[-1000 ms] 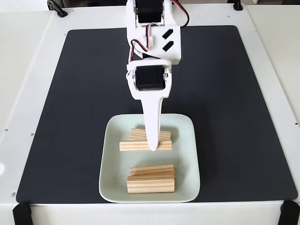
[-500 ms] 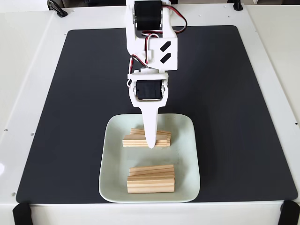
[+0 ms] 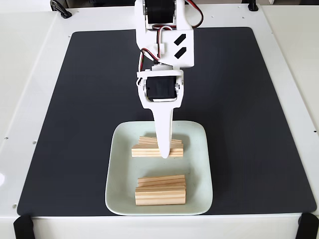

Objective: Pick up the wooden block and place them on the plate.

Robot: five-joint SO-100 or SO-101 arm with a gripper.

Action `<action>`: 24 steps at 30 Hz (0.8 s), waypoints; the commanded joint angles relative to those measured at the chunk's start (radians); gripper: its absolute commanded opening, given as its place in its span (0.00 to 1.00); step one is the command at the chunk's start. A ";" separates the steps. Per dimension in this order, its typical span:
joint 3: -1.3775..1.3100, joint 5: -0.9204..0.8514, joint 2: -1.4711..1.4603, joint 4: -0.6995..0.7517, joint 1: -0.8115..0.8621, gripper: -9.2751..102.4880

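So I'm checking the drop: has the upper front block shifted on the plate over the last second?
Yes. The block slid right: its left end sits farther from the plate's left rim.

plate on mat, two block stacks on plate, one behind the other
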 commanded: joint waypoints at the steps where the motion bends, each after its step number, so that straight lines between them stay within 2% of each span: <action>1: -0.048 0.008 0.043 0.005 -0.002 0.08; 7: -0.034 0.000 0.067 0.005 -0.002 0.08; 9: -0.023 0.005 0.077 0.006 -0.003 0.13; 17: 0.077 0.008 0.121 0.006 -0.003 0.43; 20: 0.094 0.006 0.133 0.006 -0.003 0.47; 24: 0.095 0.005 0.135 0.006 -0.003 0.47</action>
